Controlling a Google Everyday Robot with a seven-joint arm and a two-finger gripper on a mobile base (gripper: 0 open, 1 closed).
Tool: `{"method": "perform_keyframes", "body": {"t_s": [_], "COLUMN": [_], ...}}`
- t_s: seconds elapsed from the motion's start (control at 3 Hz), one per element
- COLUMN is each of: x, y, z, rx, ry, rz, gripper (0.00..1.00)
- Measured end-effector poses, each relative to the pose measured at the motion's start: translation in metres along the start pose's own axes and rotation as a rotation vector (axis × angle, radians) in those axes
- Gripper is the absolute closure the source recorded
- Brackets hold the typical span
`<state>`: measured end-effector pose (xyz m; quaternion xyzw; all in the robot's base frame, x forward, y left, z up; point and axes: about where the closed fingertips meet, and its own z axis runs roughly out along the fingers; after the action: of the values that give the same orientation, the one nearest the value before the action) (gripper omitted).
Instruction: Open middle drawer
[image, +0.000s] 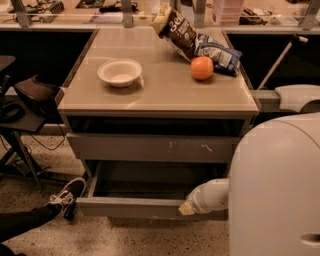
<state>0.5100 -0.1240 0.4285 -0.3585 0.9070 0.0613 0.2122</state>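
- The middle drawer (130, 207) stands pulled out beneath the table's (165, 100) front edge, below the scratched drawer front (150, 148).
- The claw (186, 208) meets its front panel near the front right corner; how wide it stands, I cannot tell.

On the tabletop (160, 97), the bowl (119, 72) lies left and the orange (202, 68) right, with bags (181, 33) behind it. Lower centre, the claw (186, 208) is at the right end of the middle drawer (125, 206) front.
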Motion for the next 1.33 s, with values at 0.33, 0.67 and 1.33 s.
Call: {"method": "perform_keyframes", "body": {"t_s": [0.33,0.67,1.33], "x": [0.006,0.012,0.018], "y": [0.006,0.012,0.018], "z": [-0.005,-0.011,-0.017], "rx": [0.002,0.007,0.013], "ry": [0.005,0.009,0.013], "rz": [0.004,0.010,0.019], "gripper": [1.00,1.00,1.00]}}
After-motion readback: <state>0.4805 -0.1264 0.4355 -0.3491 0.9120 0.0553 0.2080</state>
